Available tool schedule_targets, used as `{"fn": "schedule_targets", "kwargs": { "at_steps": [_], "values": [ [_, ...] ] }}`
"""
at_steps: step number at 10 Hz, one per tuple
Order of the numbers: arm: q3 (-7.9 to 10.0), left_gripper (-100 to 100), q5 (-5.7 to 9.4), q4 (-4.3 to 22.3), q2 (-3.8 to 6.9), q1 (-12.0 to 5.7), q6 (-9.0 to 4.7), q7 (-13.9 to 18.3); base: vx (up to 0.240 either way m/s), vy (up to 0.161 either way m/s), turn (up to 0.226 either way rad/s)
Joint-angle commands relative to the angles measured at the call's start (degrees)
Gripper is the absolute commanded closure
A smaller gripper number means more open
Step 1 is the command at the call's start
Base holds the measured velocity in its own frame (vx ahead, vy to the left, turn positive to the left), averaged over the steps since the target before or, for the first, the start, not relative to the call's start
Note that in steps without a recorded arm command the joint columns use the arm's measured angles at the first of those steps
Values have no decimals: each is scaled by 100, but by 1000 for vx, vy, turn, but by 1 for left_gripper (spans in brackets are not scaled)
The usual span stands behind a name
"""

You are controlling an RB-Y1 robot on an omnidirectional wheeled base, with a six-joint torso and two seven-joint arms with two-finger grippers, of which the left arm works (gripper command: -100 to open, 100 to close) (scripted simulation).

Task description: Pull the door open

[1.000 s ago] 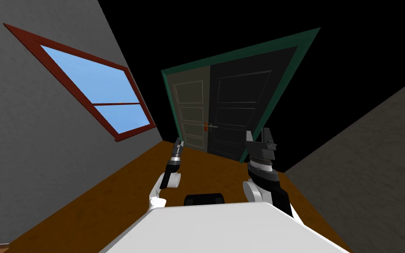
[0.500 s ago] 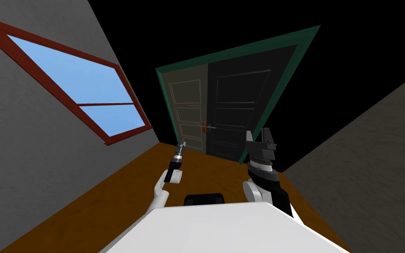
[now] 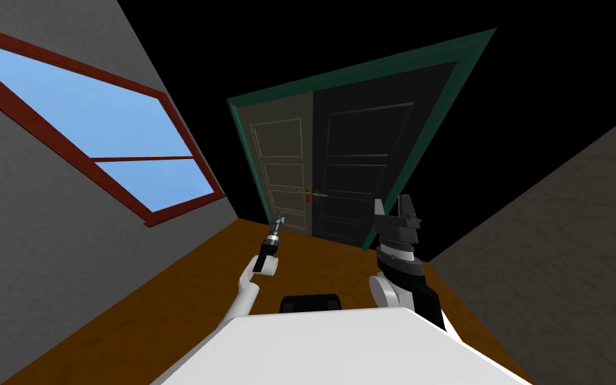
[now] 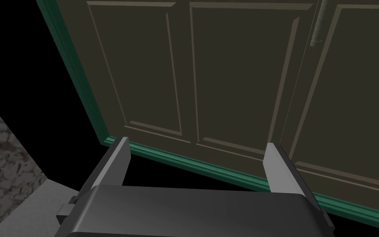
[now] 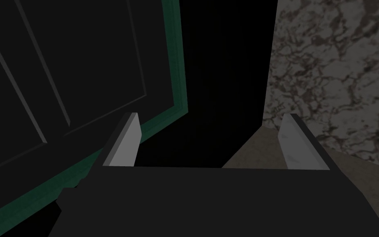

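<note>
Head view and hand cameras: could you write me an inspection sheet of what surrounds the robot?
Surface: brown wooden floor.
Job's things: green-framed panelled double door, pale left leaf, dark right leaf; grey lever handle on an orange plate where they meet.
Clutter: nothing seen.
Grippers: left gripper open, facing the pale leaf, holding nothing; right gripper open, near the frame's right side.
Cables: nothing seen.
Surroundings: grey walls, red-framed window on the left, black area beyond.

The door (image 3: 360, 160) stands ahead of left claw (image 3: 280, 220) and right claw (image 3: 393, 206), window (image 3: 99, 120) on the left wall (image 3: 33, 254).
</note>
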Motion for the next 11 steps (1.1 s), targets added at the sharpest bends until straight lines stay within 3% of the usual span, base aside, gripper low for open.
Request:
{"fn": "schedule_targets", "kwargs": {
  "at_steps": [1,2,3,7,8,10,11],
  "values": [
    [-5,-100,34,286,54,-183,11,56,91,-14,-59],
    [-12,-100,53,427,78,-304,13,83,92,-16,-66],
    [-12,-100,53,495,78,-304,13,83,58,-10,-26],
    [-37,-100,129,1230,171,-781,22,190,86,-11,-60],
    [-37,-100,129,1278,171,-781,22,190,75,-10,-10],
    [-49,-100,167,1629,215,-1016,26,242,72,-12,-47],
    [-49,-100,167,1664,215,-1016,26,242,64,-4,-26]
  ]
}}
